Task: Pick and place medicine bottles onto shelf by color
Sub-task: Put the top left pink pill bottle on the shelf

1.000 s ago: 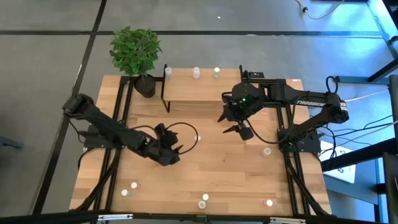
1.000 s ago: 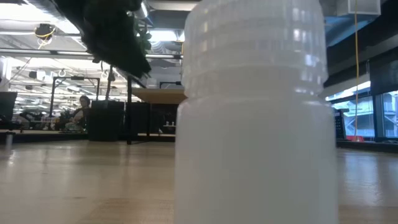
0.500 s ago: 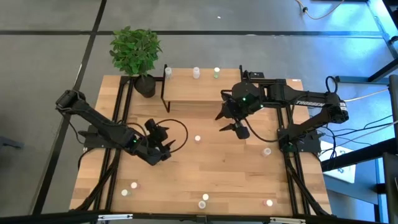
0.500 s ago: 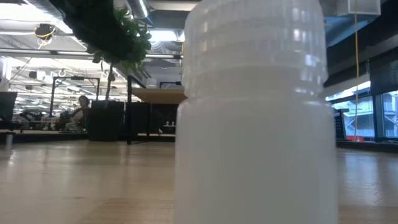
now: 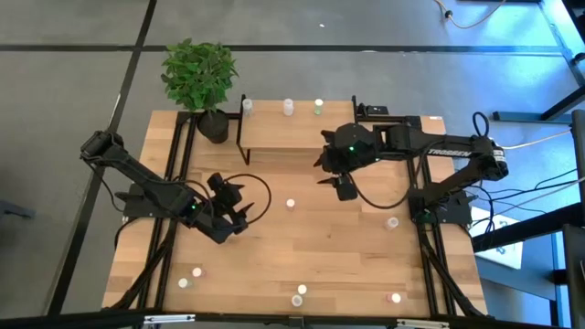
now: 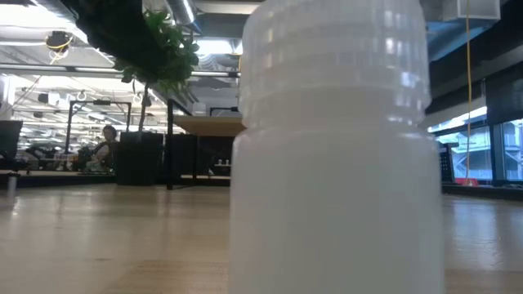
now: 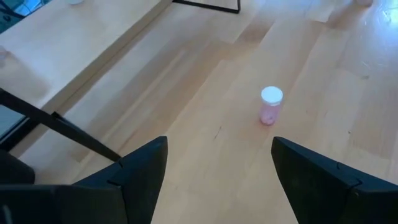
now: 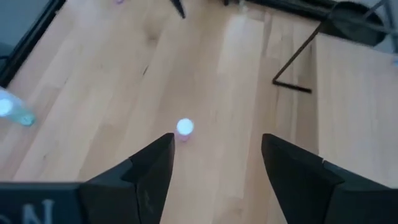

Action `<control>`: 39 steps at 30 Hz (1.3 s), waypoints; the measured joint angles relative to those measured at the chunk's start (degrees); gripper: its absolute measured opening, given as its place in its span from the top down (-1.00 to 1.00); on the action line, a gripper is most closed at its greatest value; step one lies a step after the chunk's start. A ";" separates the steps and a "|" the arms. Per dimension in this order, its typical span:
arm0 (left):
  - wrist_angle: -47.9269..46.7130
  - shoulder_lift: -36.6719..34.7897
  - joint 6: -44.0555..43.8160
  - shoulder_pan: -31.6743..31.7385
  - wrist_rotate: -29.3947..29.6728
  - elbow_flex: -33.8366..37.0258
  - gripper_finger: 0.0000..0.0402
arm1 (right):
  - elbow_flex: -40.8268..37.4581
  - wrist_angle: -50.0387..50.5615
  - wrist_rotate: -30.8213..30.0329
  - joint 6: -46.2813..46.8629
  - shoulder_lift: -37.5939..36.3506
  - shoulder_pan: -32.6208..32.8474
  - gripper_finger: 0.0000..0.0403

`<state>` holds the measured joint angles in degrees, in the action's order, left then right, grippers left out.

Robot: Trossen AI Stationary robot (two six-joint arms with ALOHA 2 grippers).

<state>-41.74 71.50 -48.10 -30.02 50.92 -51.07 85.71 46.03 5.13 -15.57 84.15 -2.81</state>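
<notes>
- Fingers of our right gripper [image 5: 336,180] stand wide and empty; it has slid from the table's middle toward the shelf [image 5: 297,135] and now hangs just off its front edge.
- Our left gripper [image 5: 236,199], equally wide with nothing in it, has pulled back leftward from the pink bottle [image 5: 291,204].
- That bottle stands alone mid-table, between both grippers and in sight of both wrist cameras [image 7: 271,104].
- Three bottles [image 5: 289,107] line the shelf's far edge; the rest dot the near table, one [image 6: 335,163] right against the low camera.
- We judge this a handover: the right arm looks better placed for the pink one.
</notes>
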 joint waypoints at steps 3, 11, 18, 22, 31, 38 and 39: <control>-0.02 0.00 0.00 0.00 0.07 0.00 -0.41 | 0.00 -0.93 -3.07 -3.58 0.45 0.11 -0.25; -0.04 0.00 0.00 0.00 0.22 0.00 -0.41 | 0.00 -1.26 -4.01 -7.21 0.56 0.11 -0.13; -0.04 0.00 0.00 0.00 0.24 0.00 -0.41 | 0.00 -1.01 -4.03 -5.73 0.53 0.11 0.05; -0.04 0.00 -0.84 0.00 0.26 0.00 -0.41 | 0.00 -0.93 -4.11 -5.97 0.53 0.11 -0.03; -0.04 0.00 -1.38 0.00 0.26 0.00 -0.41 | 0.00 -2.08 -4.18 -7.21 0.51 0.11 -0.34; -0.04 0.02 -1.44 0.00 0.28 0.00 -0.41 | 0.07 -1.67 -2.27 -7.44 3.14 0.89 -0.36; -0.04 0.02 -1.44 0.00 0.26 0.00 -0.41 | 0.07 -1.59 -2.25 -7.68 4.07 1.29 -0.36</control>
<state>-41.78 71.53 -49.54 -30.02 51.18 -51.07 85.78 44.43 2.88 -23.26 88.22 -1.52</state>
